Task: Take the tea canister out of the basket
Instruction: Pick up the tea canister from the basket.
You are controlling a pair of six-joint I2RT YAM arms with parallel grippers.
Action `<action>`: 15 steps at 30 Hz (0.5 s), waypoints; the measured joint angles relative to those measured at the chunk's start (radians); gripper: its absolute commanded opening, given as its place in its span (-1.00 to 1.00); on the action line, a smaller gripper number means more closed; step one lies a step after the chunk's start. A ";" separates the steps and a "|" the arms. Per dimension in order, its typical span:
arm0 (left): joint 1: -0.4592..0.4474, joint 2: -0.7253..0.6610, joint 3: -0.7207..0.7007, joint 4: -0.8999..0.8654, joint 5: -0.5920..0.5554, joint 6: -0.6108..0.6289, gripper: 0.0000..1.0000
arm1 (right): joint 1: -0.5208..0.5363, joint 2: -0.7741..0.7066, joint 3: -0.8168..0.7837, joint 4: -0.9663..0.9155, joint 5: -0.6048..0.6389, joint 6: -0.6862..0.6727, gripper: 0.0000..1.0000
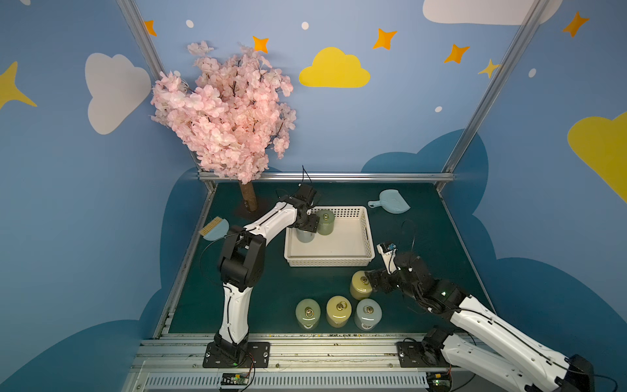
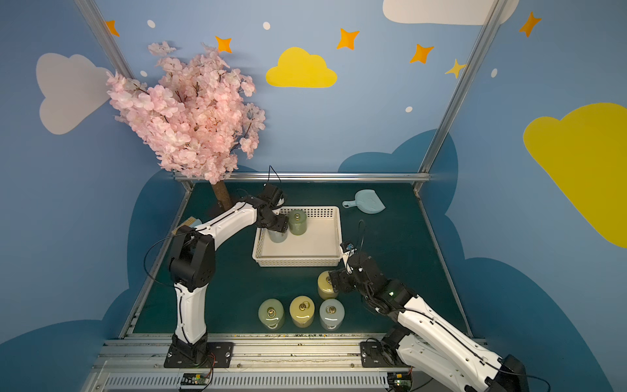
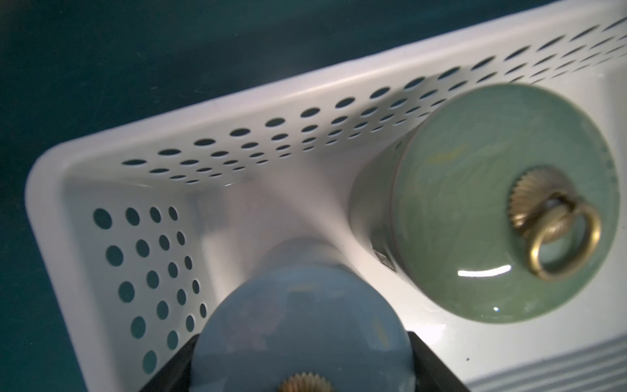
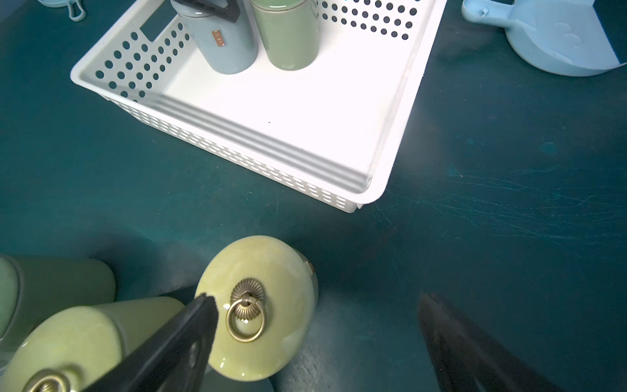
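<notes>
- Tea canister [image 1: 305, 236] in blue-grey glaze and a white perforated basket [image 1: 330, 263] share the dark green table [image 1: 271, 298]. The canister stands inside the basket, close to its left wall and toward the far corner.
- Left arm [image 1: 268, 224] stretches across from the robot's left, a line that seems chosen because this canister is the one nearest that side.
- Left gripper [image 1: 308, 224] sits over the tea canister from above, jaws pinching it at lid height, one black finger [image 3: 169, 370] on either side. The low basket walls leave the canister's top exposed, so a high hold looks the easy one.
- Right gripper [image 4: 315, 302] hangs low outside the basket, jaws spread wide and gripping nothing. One fingertip is over the lid of a yellow-green canister [image 4: 258, 264] on the table.
- Three more canisters [image 1: 338, 311] line the front of the table, evidently the set-down area.
- Sage-green canister [image 1: 326, 222] stands just beside the held one, against the far wall. I cannot tell whether the two touch, so a straight upward lift seems wise.
- Held canister is upright, long axis vertical. Its lid and brass fitting [image 3: 305, 383] face the ceiling and a small label [image 4: 219, 37] faces the front. It appears to rest on the basket floor.
</notes>
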 measured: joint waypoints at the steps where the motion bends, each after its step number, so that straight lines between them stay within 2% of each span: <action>1: 0.000 0.000 0.000 0.000 0.000 0.000 0.37 | 0.000 0.000 0.000 0.000 0.000 0.000 0.97; 15: 0.002 -0.003 -0.003 0.011 0.016 -0.003 0.00 | -0.001 -0.009 0.000 -0.001 -0.003 0.002 0.97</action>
